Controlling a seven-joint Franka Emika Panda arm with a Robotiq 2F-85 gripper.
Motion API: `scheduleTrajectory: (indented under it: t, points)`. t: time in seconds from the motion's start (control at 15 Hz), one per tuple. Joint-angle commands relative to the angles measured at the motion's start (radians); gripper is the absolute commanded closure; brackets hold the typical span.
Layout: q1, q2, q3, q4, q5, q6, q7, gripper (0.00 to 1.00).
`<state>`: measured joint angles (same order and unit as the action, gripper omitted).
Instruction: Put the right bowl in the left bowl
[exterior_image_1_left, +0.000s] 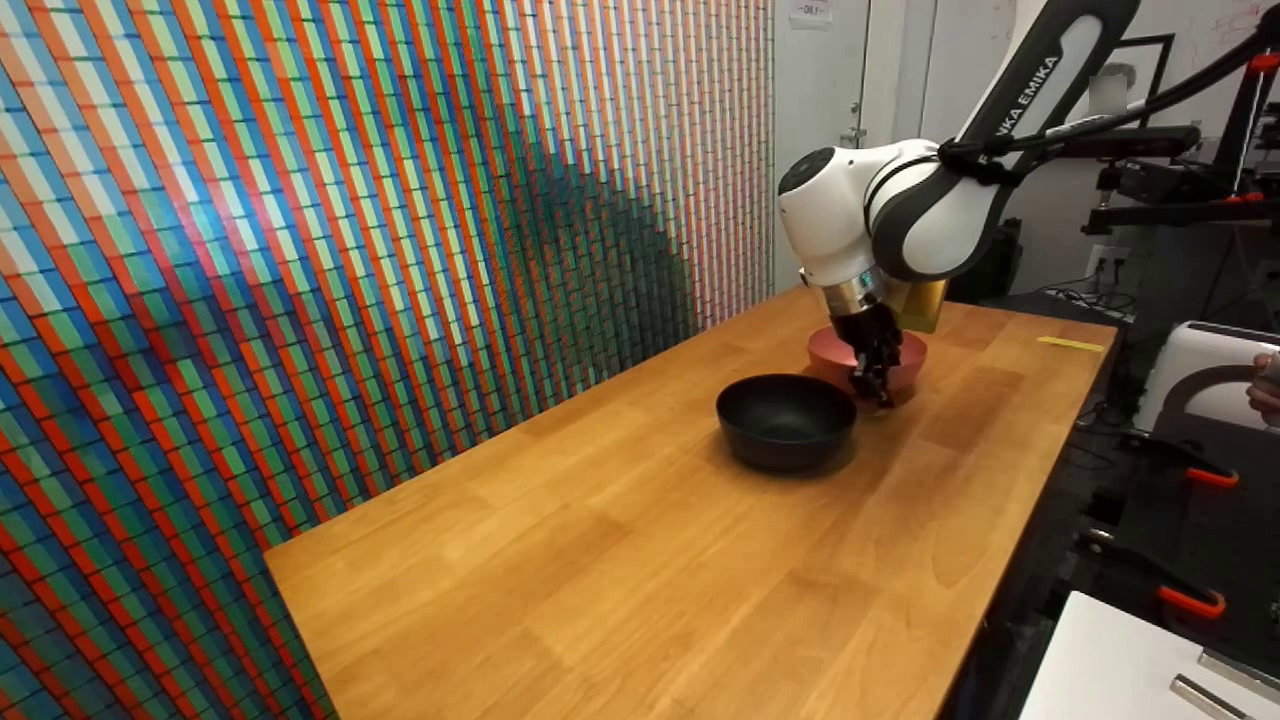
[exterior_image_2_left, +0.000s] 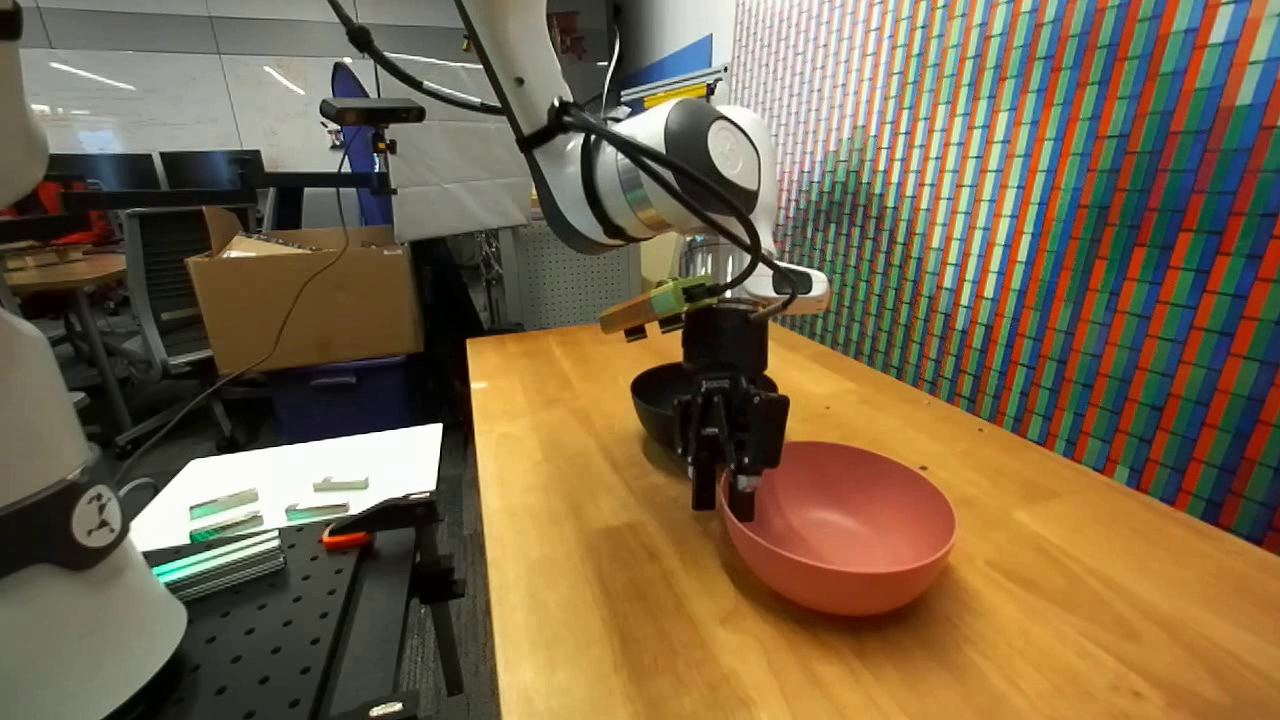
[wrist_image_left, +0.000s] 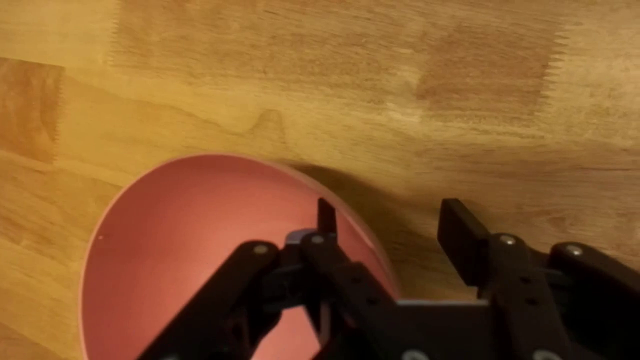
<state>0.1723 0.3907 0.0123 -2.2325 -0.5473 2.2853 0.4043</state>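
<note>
Claw (wrist_image_left: 389, 220) spread, empty, I straddle the red bowl (exterior_image_2_left: 845, 530) at its near rim; grasp step, I'd judge: close, lift, then left over the black bowl (exterior_image_1_left: 785, 428).

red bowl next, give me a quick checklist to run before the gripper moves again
1. Red bowl upright on the table: ok.
2. Gripper open: ok.
3. Rim between the fingers: ok; in the wrist view one is over the inside, the other outside.
4. Fingertips low enough for a firm grip: cannot tell; the pictures don't settle their depth against the rim.
5. Black bowl upright to receive it: ok.
6. Person's hand safely out of reach: cannot tell; it shows at the edge of an exterior view, its distance unclear.
</note>
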Motion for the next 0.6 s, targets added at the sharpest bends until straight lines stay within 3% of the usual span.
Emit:
scheduleTrajectory:
  t: [0.0, 0.2, 0.4, 0.53]
  points:
    - [0.022, -0.002, -0.029, 0.013, -0.018, 0.005, 0.021, 0.73]
    - [0.013, -0.028, -0.038, 0.006, -0.010, 0.004, 0.014, 0.93]
    - [-0.003, -0.068, -0.043, -0.009, 0.013, -0.004, -0.011, 0.99]
    - [-0.018, -0.116, -0.038, -0.027, 0.046, -0.005, -0.038, 0.94]
